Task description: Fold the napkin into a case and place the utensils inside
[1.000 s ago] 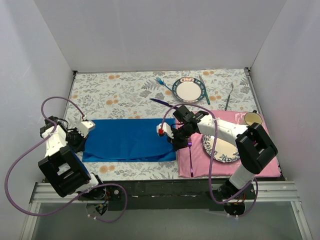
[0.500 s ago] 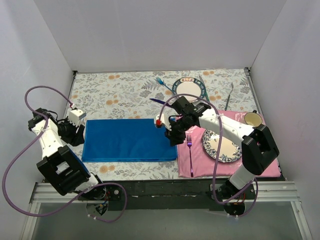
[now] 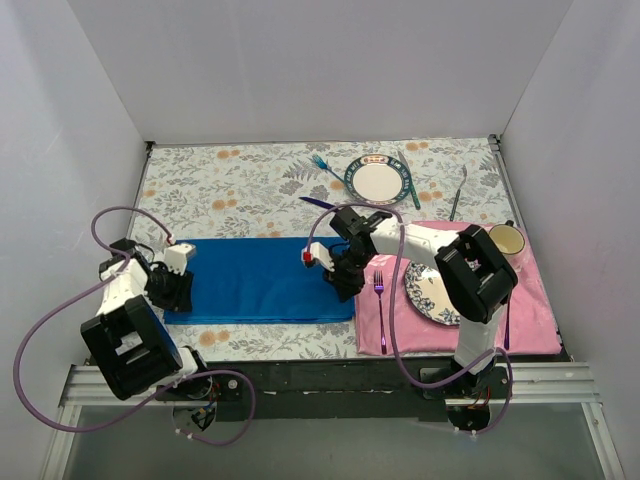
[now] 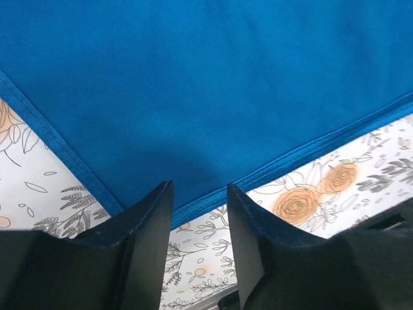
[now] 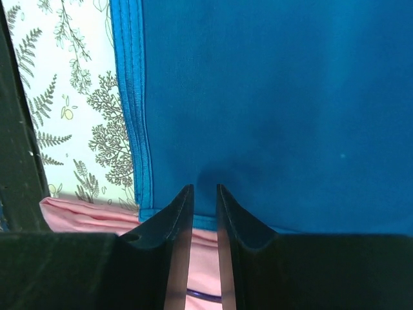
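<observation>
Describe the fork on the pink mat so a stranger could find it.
Find the pink mat at the near right. The fork lies along its left side, between the blue napkin and the patterned plate. It is purple; the other fork is light blue.

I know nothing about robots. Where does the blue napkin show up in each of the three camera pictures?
Top external: the napkin lies flat, left of centre.
Left wrist: the napkin fills the upper part, one corner pointing down.
Right wrist: the napkin fills most of the picture, its hem down the left.
Shared landmark: the floral tablecloth beneath it, at lower right and upper left in the wrist views.
</observation>
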